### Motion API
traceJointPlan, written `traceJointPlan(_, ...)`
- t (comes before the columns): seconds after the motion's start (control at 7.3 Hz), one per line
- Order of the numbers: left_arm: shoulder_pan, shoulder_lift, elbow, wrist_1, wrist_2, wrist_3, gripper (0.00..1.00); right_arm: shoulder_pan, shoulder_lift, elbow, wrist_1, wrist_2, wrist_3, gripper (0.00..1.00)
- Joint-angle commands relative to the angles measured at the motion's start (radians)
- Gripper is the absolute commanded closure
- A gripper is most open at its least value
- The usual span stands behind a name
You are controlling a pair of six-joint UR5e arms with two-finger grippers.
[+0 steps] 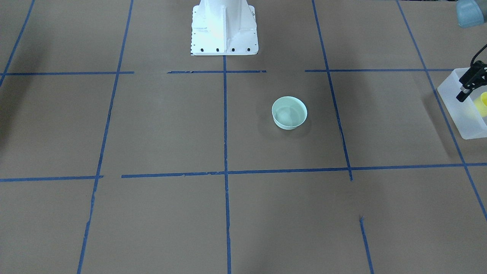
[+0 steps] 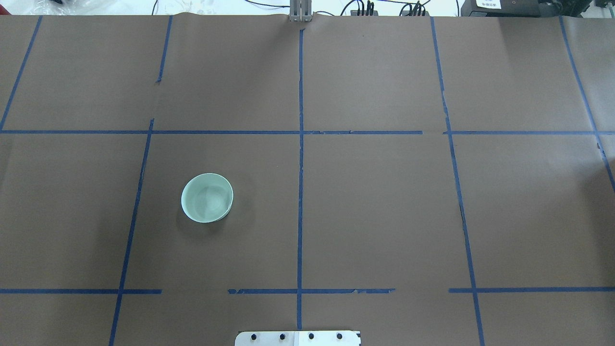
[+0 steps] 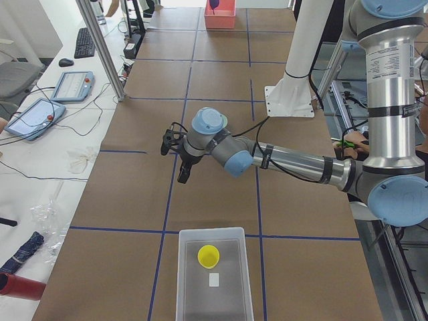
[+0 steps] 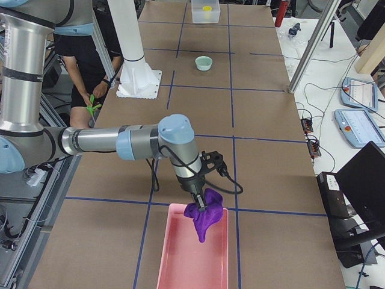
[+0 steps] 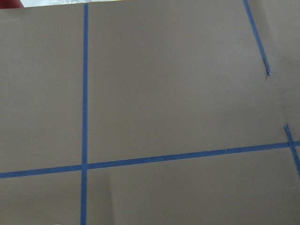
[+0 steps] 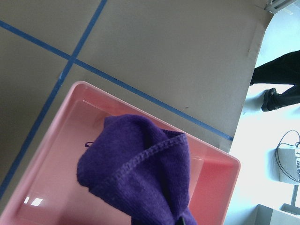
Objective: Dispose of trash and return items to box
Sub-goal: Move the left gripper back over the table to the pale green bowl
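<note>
- Right gripper (image 4: 199,203) is pinching purple cloth (image 6: 140,168) above pink bin (image 6: 47,183); disposal appears underway, and opening the jaws is probably due next.
- Left gripper (image 1: 468,85) is hanging near box (image 1: 466,125) containing 1 yellow cup (image 3: 208,255); it is open and empty.

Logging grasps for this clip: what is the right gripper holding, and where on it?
The right gripper pinches the purple cloth at its bunched top; the rest hangs over the pink bin.
</note>
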Motion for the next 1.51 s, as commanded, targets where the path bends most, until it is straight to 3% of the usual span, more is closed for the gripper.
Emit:
traceJointPlan(0.0,0.119,-0.017,-0.043,-0.029,0.001,-0.149,0.00,0.014,0.003,-0.112,0.083,0.010,-0.016,0.01)
traceJointPlan(0.14,0.186,-0.041,-0.043,-0.062,0.020,-0.252,0.00,0.014,0.005,-0.125,0.083,0.034,-0.010,0.00)
traceJointPlan(0.41,0.362,-0.072,-0.082,-0.069,0.153,-0.436,0.00,0.014,-0.004,-0.119,0.083,0.074,0.050,0.00)
traceJointPlan(0.68,0.462,-0.124,-0.084,-0.067,0.193,-0.553,0.00,0.002,-0.021,-0.107,0.077,0.077,0.070,0.00)
traceJointPlan(0.82,0.554,-0.144,-0.083,-0.064,0.272,-0.626,0.00,0.000,-0.023,-0.087,0.073,0.109,0.078,0.00)
traceJointPlan(1.1,0.630,-0.157,-0.083,-0.058,0.304,-0.694,0.01,-0.049,-0.017,-0.074,0.071,0.278,0.325,0.00)
traceJointPlan(1.37,0.705,-0.161,-0.069,-0.056,0.368,-0.739,0.01,-0.162,-0.017,-0.006,0.066,0.297,0.514,0.00)
